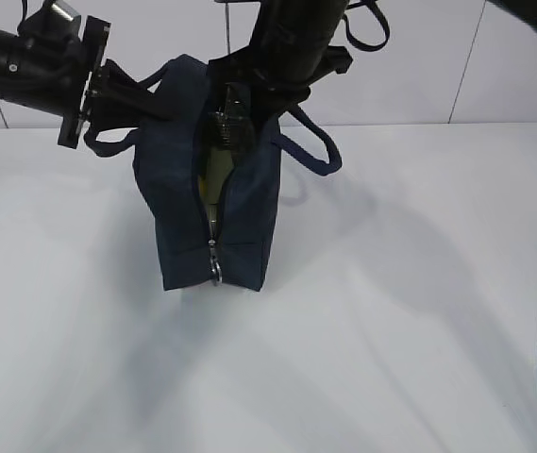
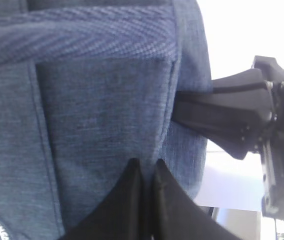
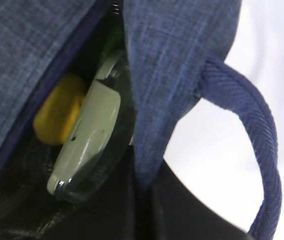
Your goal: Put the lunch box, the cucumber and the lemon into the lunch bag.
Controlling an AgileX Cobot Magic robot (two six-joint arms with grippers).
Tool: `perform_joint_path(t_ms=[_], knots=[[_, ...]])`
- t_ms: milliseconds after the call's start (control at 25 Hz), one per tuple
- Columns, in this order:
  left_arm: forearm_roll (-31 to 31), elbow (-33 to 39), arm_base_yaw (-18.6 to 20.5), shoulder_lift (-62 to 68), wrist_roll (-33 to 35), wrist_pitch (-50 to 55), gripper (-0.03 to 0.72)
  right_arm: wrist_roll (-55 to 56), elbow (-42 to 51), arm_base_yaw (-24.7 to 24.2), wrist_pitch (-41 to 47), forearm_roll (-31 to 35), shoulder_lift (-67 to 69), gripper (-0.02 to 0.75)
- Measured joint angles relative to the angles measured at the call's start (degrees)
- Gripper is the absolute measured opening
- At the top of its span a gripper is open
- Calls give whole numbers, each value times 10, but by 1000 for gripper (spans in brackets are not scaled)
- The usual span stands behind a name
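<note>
Flanking lunch bag [image 1: 240, 222]: both arms.

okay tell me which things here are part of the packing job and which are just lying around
Part of the job:
- lunch bag, partly unzipped
- lunch box, inside the bag
- lemon, inside beside the box
- cucumber: only a green sliver shows, probably it
- left tool and right tool, both shut on bag fabric

Just lying about:
- nothing; only the white table
</note>
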Motion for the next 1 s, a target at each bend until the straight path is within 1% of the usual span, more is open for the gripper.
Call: perform_joint_path(t_ms=[80,200,440,760,880,1000], knots=[[-12,0,-6,0,-2,-1,-8,0,18,0,-2,-8,-19,13],[-22,0,-24,0,-4,-5,-8,0,48,0,-2,-22,-42,13],[-23,0,-57,0,-4,-41,-8,0,98,0,-2,-57,-69,13],[-23,0,-62,20,-5,-55,-8,6,120,0,-4,-98,-73,13],[-35,0,-63,38,-5,-55,-8,12,120,0,-4,-109,-73,13],[-40,0,-63,49,-5,-54,-7,17,120,0,-4,-115,-73,31]])
